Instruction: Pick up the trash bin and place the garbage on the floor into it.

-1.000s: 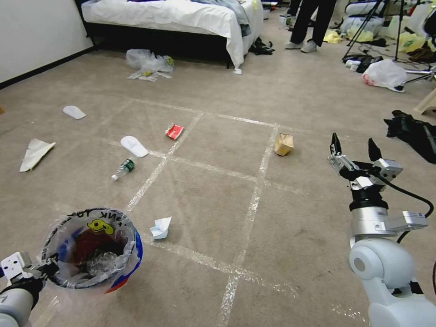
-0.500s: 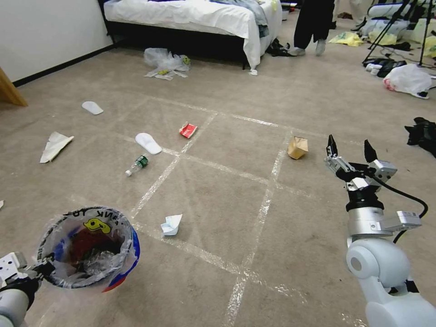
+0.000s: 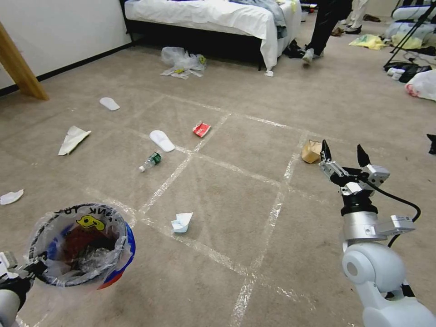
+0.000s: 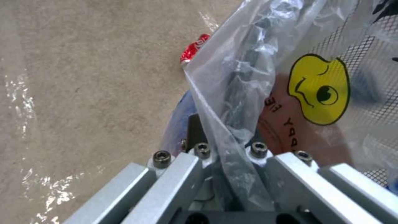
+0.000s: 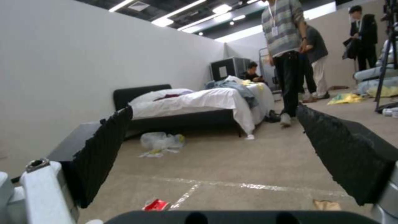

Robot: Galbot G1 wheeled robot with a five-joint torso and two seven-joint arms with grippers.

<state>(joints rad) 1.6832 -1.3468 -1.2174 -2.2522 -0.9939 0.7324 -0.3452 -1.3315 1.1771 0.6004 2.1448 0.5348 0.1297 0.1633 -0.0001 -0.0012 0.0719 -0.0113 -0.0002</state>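
A small round red trash bin (image 3: 81,247) with a blue band, lined with a clear printed plastic bag, hangs off the beige taped carpet floor (image 3: 218,218) in the clamped left gripper (image 3: 25,271), which pinches the rim and the liner together on the side of the bin nearest the robot. Just beyond the bin lies a folded scrap of white paper (image 3: 182,222); farther out from the bin are a small clear plastic bottle with a green label (image 3: 150,161), a flat white slipper (image 3: 162,140), a red wrapper (image 3: 201,129), a second white slipper (image 3: 109,103) and a white crumpled sheet (image 3: 72,139). A crushed red can (image 4: 194,49) lies on the carpet close beside the bin. A brown paper bag (image 3: 311,151) sits well across the floor from the bin, just beside the right gripper (image 3: 341,155), whose jaws stand spread and empty, raised above the carpet.

All of it looks light. The paper, wrappers and bag should crumple under the pads and want a pinch on a raised fold; the bottle may roll and is best taken across its middle; the flat slippers offer little edge to catch. The bin's slick liner could slip at the rim.
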